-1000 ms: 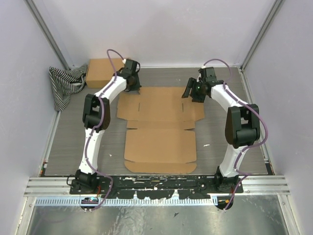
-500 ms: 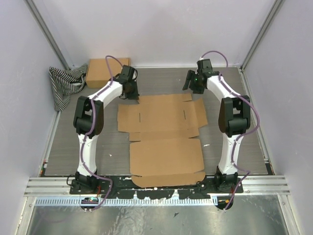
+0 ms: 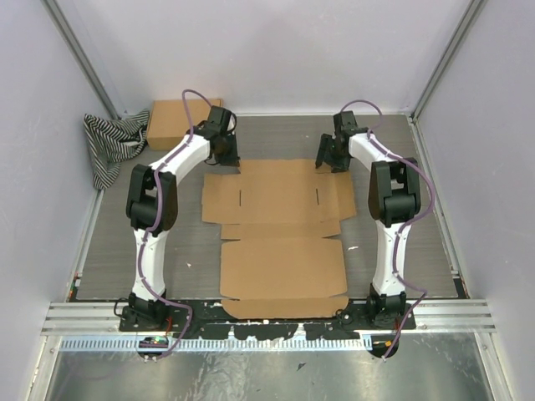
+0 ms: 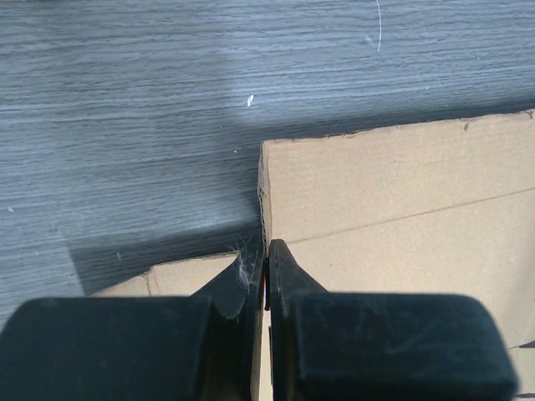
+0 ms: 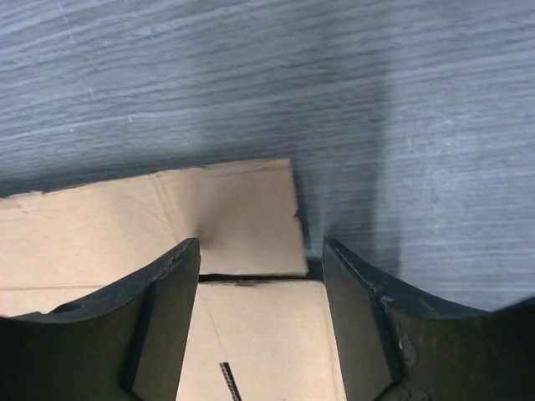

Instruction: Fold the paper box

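Near edge: 2 arm bases bolted side by side, left arm and right arm both reaching to the far half of the worktop [image 3: 125,242], grey wood-grain.

The paper box [image 3: 282,267] lies flat and unfolded in the middle of the worktop, between the 2 arms. Its long axis runs near to far, square to the worktop edges. A narrow flap sits at the near end just short of the bases, then 1 big plain panel, then a crease band. The far part is wider, with side wings sticking out left and right and 2 short slits in it. The far edge points at the back wall.

The left claw [image 3: 224,157] is over the far-left corner of the sheet. In the left wrist view its fingers [image 4: 334,334] are pressed almost together, with only a hairline slit between them. The tips sit right at the cardboard edge where the wing meets the far panel. I cannot tell if any cardboard is nipped.

The right claw [image 3: 328,159] is over the far-right corner. It is spread wide, with fingers [image 5: 150,317] either side of the corner flap and nothing gripped.

Far left corner: a second brown cardboard box [image 3: 177,119], closed, touching a striped cloth [image 3: 113,142] bunched at its left. Both are well apart from the sheet.
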Tool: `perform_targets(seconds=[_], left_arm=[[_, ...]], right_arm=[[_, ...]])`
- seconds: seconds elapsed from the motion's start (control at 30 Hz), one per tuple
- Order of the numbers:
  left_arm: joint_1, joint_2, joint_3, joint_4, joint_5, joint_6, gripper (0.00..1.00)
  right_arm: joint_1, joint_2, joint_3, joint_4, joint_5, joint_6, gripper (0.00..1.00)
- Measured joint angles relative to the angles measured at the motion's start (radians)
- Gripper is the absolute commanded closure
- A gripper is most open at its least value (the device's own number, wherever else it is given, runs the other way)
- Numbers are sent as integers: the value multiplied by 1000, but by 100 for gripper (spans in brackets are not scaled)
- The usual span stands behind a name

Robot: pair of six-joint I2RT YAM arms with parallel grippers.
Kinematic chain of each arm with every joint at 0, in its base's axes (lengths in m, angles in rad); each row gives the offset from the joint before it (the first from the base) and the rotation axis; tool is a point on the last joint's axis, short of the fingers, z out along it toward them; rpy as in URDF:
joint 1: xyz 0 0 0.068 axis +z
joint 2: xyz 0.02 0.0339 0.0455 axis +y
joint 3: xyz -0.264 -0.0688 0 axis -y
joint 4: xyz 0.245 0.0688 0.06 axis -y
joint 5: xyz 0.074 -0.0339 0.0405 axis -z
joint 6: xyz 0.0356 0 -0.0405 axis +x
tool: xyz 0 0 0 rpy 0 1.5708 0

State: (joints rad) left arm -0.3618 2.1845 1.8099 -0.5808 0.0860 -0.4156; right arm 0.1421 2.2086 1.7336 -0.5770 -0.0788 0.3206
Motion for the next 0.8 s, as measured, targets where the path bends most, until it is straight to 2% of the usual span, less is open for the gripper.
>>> perform_targets(seconds=[0.17, 0.6, 0.8], left_arm=[[0, 1, 10, -11, -1, 9, 89], [4, 22, 31, -32, -14, 23, 88], [5, 51, 47, -44, -15, 23, 83]], right_arm=[[0, -20, -37, 4, 27, -11, 35], [-11, -52, -94, 73, -95, -27, 69], [-6, -89, -95, 92, -151, -18, 69]])
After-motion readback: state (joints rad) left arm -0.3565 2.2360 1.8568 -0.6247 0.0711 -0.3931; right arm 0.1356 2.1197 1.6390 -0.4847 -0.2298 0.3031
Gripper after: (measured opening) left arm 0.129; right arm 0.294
